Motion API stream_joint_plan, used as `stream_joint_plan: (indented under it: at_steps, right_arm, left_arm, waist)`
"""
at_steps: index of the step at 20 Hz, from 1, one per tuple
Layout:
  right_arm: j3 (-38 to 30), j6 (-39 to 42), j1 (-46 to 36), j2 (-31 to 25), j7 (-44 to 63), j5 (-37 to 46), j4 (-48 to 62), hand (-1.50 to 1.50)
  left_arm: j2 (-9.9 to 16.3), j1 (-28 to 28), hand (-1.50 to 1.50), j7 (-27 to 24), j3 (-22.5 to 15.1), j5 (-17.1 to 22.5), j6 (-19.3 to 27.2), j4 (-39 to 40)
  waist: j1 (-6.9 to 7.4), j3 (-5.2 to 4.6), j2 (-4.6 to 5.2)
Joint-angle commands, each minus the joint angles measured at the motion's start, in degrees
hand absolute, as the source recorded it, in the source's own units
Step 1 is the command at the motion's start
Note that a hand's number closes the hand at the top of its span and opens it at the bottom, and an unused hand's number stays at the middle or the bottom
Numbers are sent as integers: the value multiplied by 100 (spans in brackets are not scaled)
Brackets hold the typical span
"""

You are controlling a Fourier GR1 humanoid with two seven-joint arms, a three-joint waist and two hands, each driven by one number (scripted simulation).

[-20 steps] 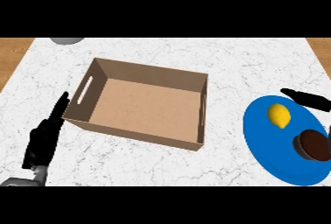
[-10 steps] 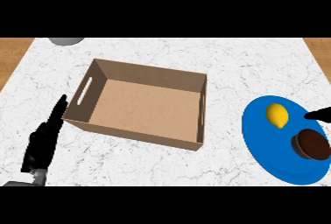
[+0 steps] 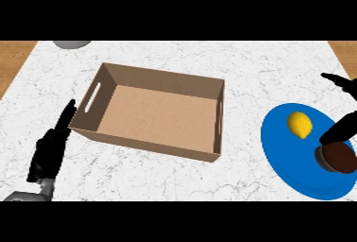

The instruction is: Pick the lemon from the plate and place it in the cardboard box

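A yellow lemon (image 3: 300, 124) lies on the far part of a blue plate (image 3: 296, 172) at the right of the counter. My right hand (image 3: 341, 129) comes in from the right edge, open. One dark finger (image 3: 339, 81) reaches out beyond the plate's far rim. Another rests just right of the lemon, apart from it. The open cardboard box (image 3: 157, 111) stands mid-counter, nothing in it, with a slot handle in its left wall. My left hand (image 3: 51, 148) rests open, fingers straight, just left of the box.
A dark brown round pastry (image 3: 339, 157) sits on the plate near the lemon, under my right hand. A grey round object (image 3: 72, 44) shows at the far left edge. Wood floor borders the white marble counter (image 3: 174, 175) on both sides.
My right hand has shifted from the plate's far rim toward the near side, and now one finger sits right beside the lemon. The lemon, box and left hand have stayed put.
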Motion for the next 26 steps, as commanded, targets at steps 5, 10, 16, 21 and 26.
stream_joint_plan:
  at_steps: [5, 10, 16, 21, 26]
  right_arm:
    - [87, 49, 129, 729, 1038, 588, -328, -150]
    - [-164, 433, 197, 894, 1592, 687, -784, -150]
    - [-413, 263, 474, 1047, 641, 1381, 43, -150]
    - [-583, 590, 249, 1338, 753, 1663, -21, -150]
    - [-834, 375, 422, 1370, 194, 1943, 257, -150]
  left_arm:
    - [-214, 452, 0, 47, 17, -374, -27, -446]
    - [-527, -137, 0, 466, 124, -579, -46, -174]
    - [-563, 286, 0, -296, 489, -526, -495, 21]
    - [-606, 359, 0, -66, 671, -723, -704, -270]
    - [-716, 79, 0, -9, 858, -833, -794, -49]
  waist:
    - [18, 8, 8]
    - [-26, 7, 7]
    - [-4, 8, 13]
    - [4, 8, 11]
    - [-1, 9, 16]
